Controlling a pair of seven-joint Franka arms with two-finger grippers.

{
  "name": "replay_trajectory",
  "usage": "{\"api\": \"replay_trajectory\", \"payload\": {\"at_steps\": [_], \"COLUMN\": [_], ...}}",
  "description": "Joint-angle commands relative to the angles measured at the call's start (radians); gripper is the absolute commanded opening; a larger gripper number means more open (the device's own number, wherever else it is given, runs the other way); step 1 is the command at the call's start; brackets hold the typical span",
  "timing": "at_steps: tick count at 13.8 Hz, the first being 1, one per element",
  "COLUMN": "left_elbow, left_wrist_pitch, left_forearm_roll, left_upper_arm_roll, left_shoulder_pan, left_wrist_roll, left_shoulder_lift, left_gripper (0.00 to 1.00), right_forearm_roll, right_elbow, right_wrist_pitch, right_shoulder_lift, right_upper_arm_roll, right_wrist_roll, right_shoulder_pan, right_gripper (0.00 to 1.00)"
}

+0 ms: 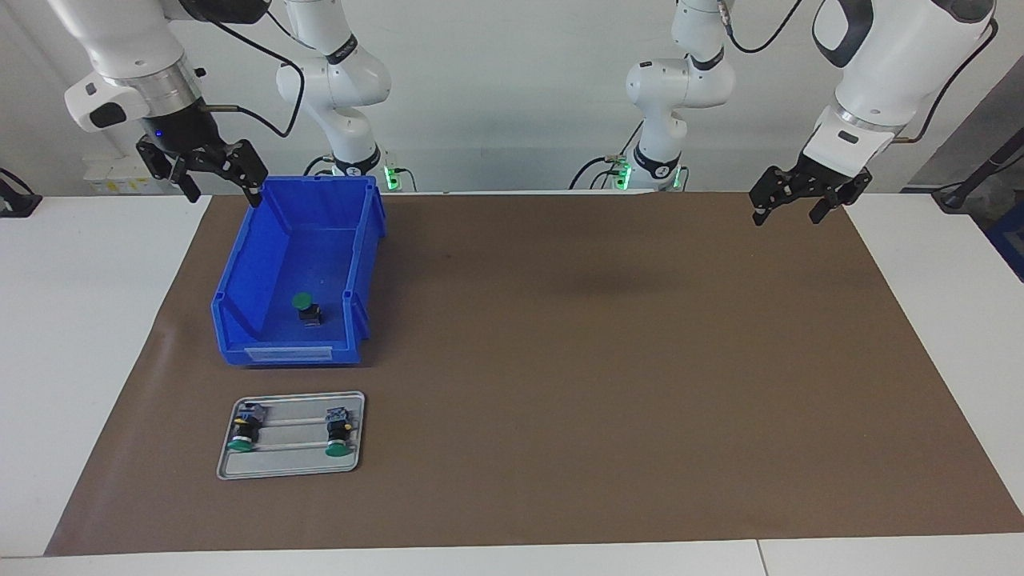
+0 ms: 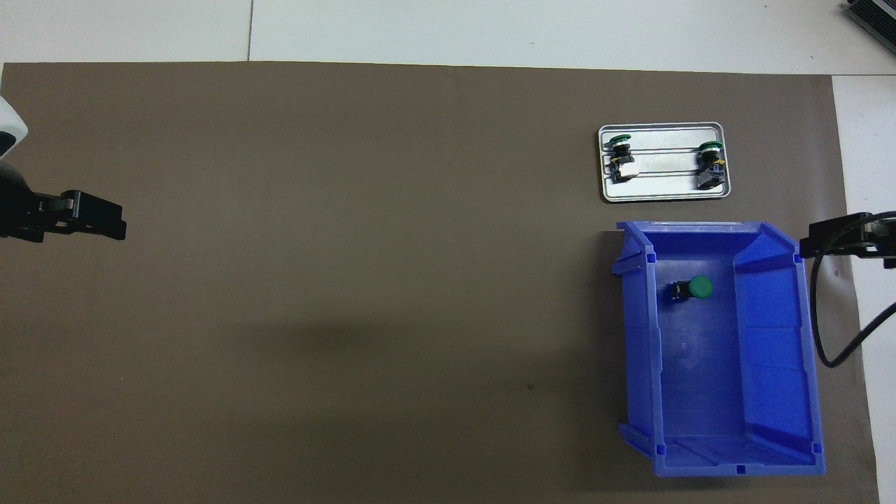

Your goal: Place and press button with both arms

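Note:
A green-capped button [image 1: 306, 308] [image 2: 693, 288] lies on the floor of the blue bin [image 1: 288, 353] [image 2: 770, 364]. Nothing touches it. My right gripper [image 1: 224, 194] [image 2: 815, 245] hangs open and empty, high in the air by the bin's outer wall, toward the right arm's end of the table. My left gripper [image 1: 786, 216] [image 2: 105, 222] is open and empty too, waiting raised over the brown mat at the left arm's end.
A small metal tray [image 1: 292, 466] [image 2: 665, 194] lies on the mat, farther from the robots than the bin. It holds two more green-capped buttons [image 1: 242, 432] [image 1: 339, 436], lying on their sides. The brown mat [image 1: 600, 360] covers the middle of the white table.

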Motion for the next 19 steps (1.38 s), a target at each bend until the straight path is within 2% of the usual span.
{"api": "replay_trajectory", "payload": {"at_steps": [1, 4, 6, 13, 16, 19], "left_elbow": [-0.024, -0.024, -0.024, -0.024, -0.024, -0.024], "left_wrist_pitch": [-0.001, -0.001, -0.001, -0.001, -0.001, -0.001], "left_forearm_roll": [0.003, 0.003, 0.003, 0.003, 0.003, 0.003], "left_upper_arm_roll": [-0.006, -0.006, -0.006, -0.006, -0.006, -0.006], "left_shoulder_pan": [0.011, 0.011, 0.011, 0.011, 0.011, 0.011], "left_wrist_roll": [0.011, 0.011, 0.01, 0.01, 0.01, 0.011], "left_shoulder_lift": [-0.023, -0.023, -0.023, -0.023, -0.023, -0.023], "left_gripper": [1.0, 1.0, 1.0, 1.0, 1.0, 1.0], "right_forearm_roll": [0.004, 0.017, 0.02, -0.019, -0.048, -0.045], "right_elbow": [-0.025, -0.016, -0.011, -0.013, -0.013, -0.013], "right_wrist_pitch": [-0.003, -0.01, -0.018, -0.007, 0.04, 0.03], "right_shoulder_lift": [-0.015, -0.004, 0.008, 0.005, 0.008, 0.005], "right_upper_arm_roll": [0.012, 0.0, -0.064, -0.063, -0.058, -0.058], "right_wrist_roll": [0.006, -0.001, -0.003, -0.086, -0.078, -0.075], "right_shoulder_pan": [-0.017, -0.004, 0.048, 0.056, 0.056, 0.058], "right_gripper": [1.0, 1.0, 1.0, 1.0, 1.0, 1.0]}}
